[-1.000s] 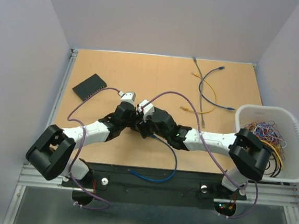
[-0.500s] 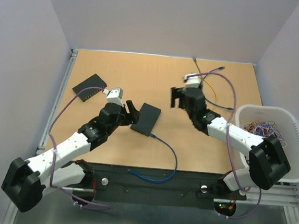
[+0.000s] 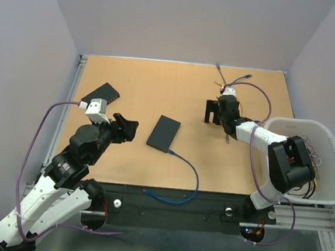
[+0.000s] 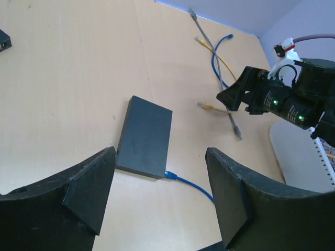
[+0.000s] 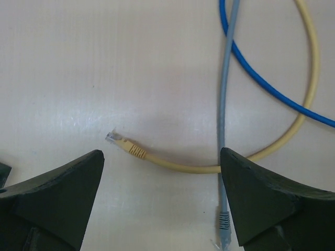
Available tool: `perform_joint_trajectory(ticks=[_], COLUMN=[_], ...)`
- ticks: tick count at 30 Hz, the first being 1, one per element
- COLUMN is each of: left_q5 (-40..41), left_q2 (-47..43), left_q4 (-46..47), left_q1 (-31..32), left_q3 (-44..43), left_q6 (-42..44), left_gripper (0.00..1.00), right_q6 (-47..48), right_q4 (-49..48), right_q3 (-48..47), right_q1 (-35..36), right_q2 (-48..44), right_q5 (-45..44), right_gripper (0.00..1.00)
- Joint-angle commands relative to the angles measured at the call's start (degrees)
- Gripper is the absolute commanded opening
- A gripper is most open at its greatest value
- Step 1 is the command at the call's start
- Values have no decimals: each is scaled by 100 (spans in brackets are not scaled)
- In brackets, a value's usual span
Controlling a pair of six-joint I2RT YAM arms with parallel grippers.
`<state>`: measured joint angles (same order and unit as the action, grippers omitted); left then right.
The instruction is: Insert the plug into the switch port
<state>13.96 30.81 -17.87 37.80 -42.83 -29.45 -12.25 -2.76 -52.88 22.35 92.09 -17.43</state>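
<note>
The switch [image 3: 163, 133] lies mid-table [image 3: 142, 79], a blue plug [image 4: 166, 174] seated at its near corner. Left of it the left fingers [image 4: 84, 188] gape empty. To its right the right fingers [image 5: 52, 193] stand wide and empty over a yellow plug [image 5: 124, 145], with a grey cable [image 5: 225, 104] crossing beside.

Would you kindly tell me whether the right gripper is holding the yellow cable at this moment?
No, the right gripper is open and empty, and the yellow cable lies loose on the table beneath it.

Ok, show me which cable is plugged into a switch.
The blue cable at the near edge, plugged into the centre switch; the far-right cables lie loose.
</note>
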Motion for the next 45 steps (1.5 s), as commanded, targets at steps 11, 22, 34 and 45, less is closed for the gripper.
perform_joint_trajectory(ticks=[11,22,34,45], left_q5=[248,239,248,283], left_q2=[-180,-136,-110,-119], left_q4=[-41,-24,-6,-24], left_q1=[17,17,8,8], left_q3=[117,126,134,143], left_q6=[352,370,396,388], left_gripper=[80,80,80,80], right_q6=[188,223,153,161], right_q4=[180,250,250,250], right_q3=[-486,-530,-548,-530], right_q1=[-2,6,-2,-2], right_q2=[520,880,1153,828], right_q5=[310,539,785,1277], right_gripper=[91,82,59,19])
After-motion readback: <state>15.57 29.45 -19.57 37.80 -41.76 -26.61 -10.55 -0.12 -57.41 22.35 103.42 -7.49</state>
